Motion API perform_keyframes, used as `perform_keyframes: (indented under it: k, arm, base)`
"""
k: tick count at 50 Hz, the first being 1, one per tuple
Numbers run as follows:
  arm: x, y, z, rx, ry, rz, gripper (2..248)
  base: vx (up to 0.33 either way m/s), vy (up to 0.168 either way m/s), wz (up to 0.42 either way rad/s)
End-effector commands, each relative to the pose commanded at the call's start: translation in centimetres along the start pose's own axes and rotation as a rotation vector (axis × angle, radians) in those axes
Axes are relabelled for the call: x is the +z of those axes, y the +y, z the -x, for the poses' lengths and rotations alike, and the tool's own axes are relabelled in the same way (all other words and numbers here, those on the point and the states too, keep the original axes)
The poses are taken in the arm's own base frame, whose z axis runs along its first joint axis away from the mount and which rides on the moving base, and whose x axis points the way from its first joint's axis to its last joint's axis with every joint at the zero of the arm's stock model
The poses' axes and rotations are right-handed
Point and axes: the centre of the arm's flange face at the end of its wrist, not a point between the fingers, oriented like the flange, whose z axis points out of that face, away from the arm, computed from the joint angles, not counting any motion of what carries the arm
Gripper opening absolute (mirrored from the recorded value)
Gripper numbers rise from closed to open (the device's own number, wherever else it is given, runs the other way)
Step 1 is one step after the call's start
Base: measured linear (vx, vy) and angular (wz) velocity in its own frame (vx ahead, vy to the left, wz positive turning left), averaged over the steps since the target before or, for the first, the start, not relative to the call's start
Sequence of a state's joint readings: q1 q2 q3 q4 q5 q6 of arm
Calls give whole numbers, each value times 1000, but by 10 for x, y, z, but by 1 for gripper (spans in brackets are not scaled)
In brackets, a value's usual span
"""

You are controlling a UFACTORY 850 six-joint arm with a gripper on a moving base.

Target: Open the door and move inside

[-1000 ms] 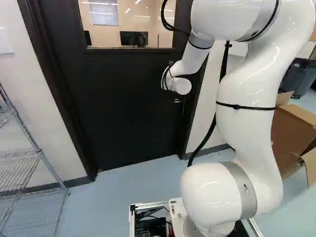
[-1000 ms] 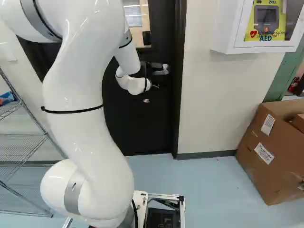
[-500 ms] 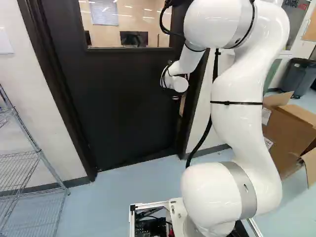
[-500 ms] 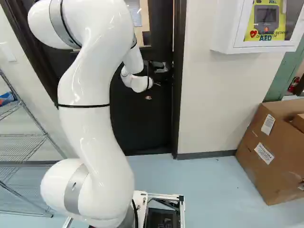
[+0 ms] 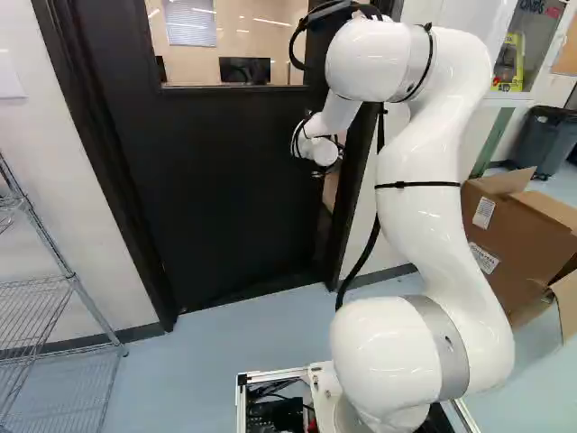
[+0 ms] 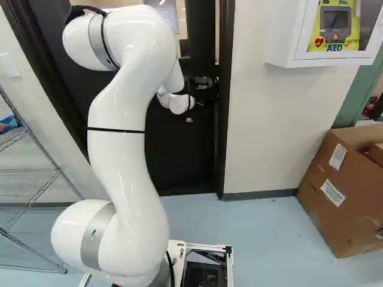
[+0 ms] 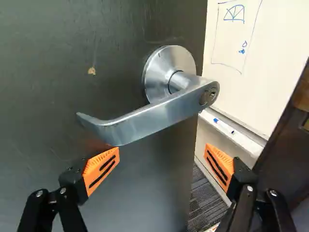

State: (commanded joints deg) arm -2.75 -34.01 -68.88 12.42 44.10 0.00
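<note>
We're holding the tool (image 6: 196, 107) spread wide just below the door handle (image 7: 145, 118). The door (image 5: 225, 198) is standing ajar, blocking most of our way; a wire rack (image 5: 72, 278) is standing to our left, a cardboard box (image 6: 353, 203) to our right.

we see pale blue floor (image 6: 269, 239) carrying a wire rack (image 5: 65, 267), a cardboard box (image 5: 509, 230) (one flap hanging out) and, farther off, a dark bin (image 5: 546, 140).
</note>
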Motion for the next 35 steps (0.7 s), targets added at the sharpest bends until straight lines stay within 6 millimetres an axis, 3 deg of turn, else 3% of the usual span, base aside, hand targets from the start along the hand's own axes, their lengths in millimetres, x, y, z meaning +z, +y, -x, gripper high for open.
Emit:
perform_keyframes:
  k: [18, 35]
  arm:
    - [21, -9, 1, 1, 16, -11, 247]
    - [3, -22, 3, -56, -7, -74, 247]
  base:
    - [0, 0, 0]
    - [0, 0, 0]
